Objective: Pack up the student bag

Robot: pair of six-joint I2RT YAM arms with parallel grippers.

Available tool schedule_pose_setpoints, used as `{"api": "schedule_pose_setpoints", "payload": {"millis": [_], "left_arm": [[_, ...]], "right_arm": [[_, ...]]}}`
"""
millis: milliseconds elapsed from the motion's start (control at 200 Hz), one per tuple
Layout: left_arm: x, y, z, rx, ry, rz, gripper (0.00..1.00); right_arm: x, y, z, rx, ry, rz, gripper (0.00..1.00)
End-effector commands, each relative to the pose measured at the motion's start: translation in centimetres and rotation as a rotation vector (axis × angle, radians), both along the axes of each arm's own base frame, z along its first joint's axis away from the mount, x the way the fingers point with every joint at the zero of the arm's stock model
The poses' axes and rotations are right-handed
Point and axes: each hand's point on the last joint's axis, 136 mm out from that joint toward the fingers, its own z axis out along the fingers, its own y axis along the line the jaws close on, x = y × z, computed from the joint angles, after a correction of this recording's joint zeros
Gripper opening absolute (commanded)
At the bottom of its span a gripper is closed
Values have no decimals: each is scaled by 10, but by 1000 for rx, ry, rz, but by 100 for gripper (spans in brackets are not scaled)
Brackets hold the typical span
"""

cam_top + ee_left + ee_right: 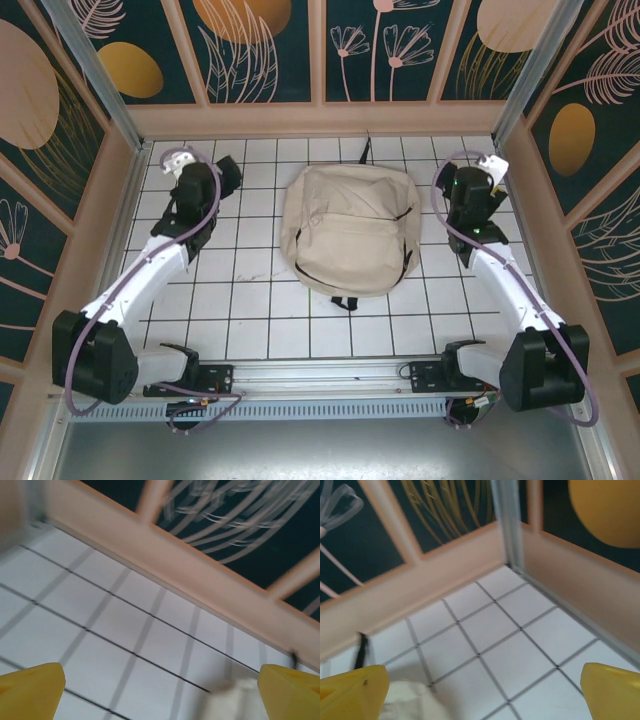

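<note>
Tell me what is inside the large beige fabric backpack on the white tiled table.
The beige fabric backpack hides its contents under its own cloth. Only black zipper lines and a black strap loop at its near edge show.

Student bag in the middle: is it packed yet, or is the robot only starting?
Done: the student bag lies flat, seemingly zipped; its contents are hidden. In hand: nothing; the left end effector and right end effector stand open, empty, flanking it. Left: cannot be judged.
</note>
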Motion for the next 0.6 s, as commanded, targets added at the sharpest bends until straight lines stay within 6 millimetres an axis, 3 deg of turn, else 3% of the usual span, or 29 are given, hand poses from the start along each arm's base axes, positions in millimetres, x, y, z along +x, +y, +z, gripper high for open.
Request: {"api": "schedule_pose_setpoints", "payload": {"millis": [0,130,255,320,595], "left_arm": [[-25,62,-12,231,-4,276,99],[-49,95,-38,293,1,383,99],[-63,108,-57,349,-33,404,99],[-61,106,-66,359,-41,353,99],[-51,79,-76,445,-166,123,99]], "right_arm": [[-13,-31,-3,-114,-61,-114,99],[-26,-46,-49,-137,-25,-137,99],[-35,-44,-87,-139,-13,-105,99],[-38,-41,-92,-140,-57,-80,99],[-36,-14,-96,-158,-172,95,99]]}}
